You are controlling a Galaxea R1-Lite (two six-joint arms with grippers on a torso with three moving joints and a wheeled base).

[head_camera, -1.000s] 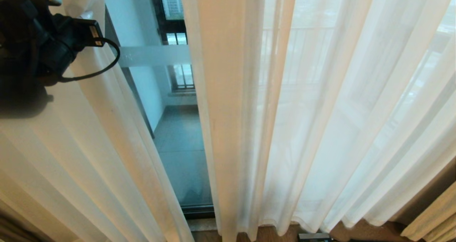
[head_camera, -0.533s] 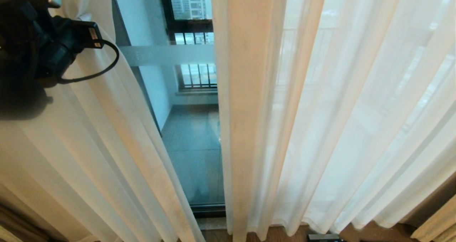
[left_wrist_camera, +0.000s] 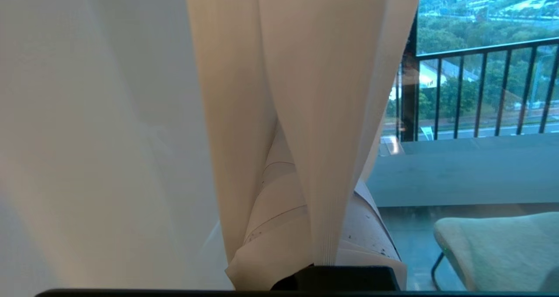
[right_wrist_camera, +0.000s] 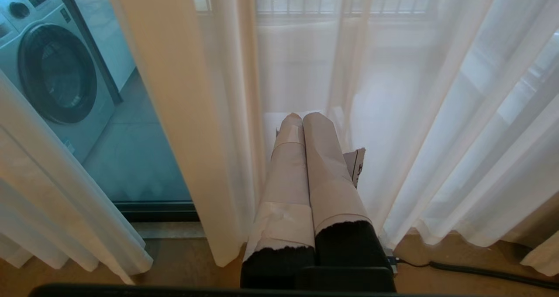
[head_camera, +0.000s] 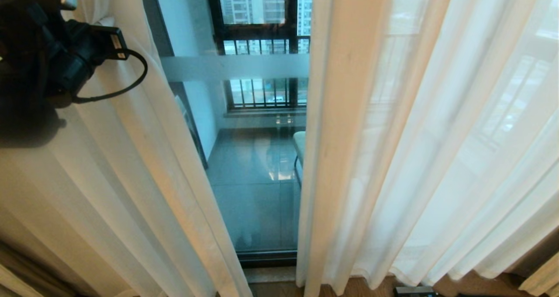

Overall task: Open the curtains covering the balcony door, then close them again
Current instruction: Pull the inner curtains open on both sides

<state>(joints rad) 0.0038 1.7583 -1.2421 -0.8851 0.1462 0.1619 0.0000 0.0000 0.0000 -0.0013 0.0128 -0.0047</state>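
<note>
The left gripper [left_wrist_camera: 305,227] is clamping a fold of the left sheer panel [head_camera: 131,166] of the curtains, and over the last second the bare strip of the balcony door [head_camera: 257,192] between the two panels is widening, so the opening stage is under way, not finished. The right gripper [right_wrist_camera: 301,126] is hanging clenched on nothing, low beside the right sheer panel [head_camera: 415,157]. Counting: two sheer panels, one glass door, one washing machine [right_wrist_camera: 52,74], one pale stool [left_wrist_camera: 498,253].
</note>
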